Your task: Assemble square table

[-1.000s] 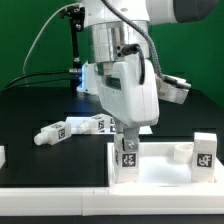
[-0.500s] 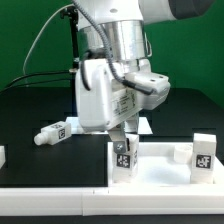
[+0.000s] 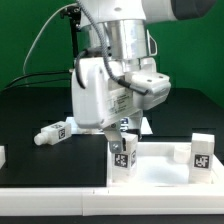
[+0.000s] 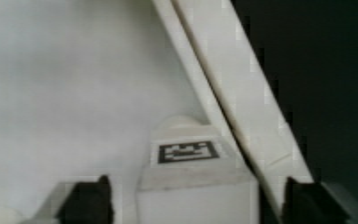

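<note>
Your hand (image 3: 122,131) sits low over the short white plastic leg (image 3: 123,157), its dark fingers (image 4: 91,200) spread apart on either side with a gap to the leg, so nothing is clamped. That leg stands upright at a corner of the large white square plastic panel (image 3: 160,178), which lies along the near edge of the black surface (image 3: 30,110). This looks like the release between turns. Before you grip again, centre the fingers on the leg's flat sides and keep the wrist plumb, so the thread does not cross. The plastic is smooth, hard and matte, and likely slippery, so squeeze on flat faces rather than corners. The panel has a raised rim and the leg is blocky, with a printed black-and-white tag on it. A second white leg (image 3: 203,152) stands further along the panel, and a loose white leg (image 3: 55,133) lies on its side toward the exterior view's left, well apart.
</note>
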You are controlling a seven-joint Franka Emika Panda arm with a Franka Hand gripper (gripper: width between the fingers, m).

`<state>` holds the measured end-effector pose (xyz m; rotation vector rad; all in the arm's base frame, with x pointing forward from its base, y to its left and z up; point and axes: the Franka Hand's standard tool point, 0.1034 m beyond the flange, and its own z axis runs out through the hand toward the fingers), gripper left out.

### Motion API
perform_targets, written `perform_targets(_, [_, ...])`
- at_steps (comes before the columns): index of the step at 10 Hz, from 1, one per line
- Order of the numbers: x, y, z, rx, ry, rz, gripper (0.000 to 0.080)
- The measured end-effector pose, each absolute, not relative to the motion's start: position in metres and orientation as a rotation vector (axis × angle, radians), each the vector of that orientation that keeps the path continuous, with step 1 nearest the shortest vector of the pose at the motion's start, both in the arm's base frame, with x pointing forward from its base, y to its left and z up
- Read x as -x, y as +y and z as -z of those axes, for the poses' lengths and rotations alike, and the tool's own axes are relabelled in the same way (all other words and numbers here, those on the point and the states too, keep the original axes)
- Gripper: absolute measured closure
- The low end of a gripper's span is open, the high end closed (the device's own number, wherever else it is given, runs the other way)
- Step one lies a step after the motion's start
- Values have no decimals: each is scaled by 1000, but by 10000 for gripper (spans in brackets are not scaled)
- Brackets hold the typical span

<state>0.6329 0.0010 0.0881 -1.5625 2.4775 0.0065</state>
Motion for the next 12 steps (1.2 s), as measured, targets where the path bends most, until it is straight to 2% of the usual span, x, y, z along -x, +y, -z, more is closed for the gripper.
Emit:
perform_targets(1, [-630,5,-103,1600,2435,-20,242])
perform_targets(2, [-623,8,-113,1602,2427,-41,169])
perform_targets(8, [-617,12,-108,1645,2408,-48,151])
perform_targets(12, [-583,54,-101,1900,2342,-175,151])
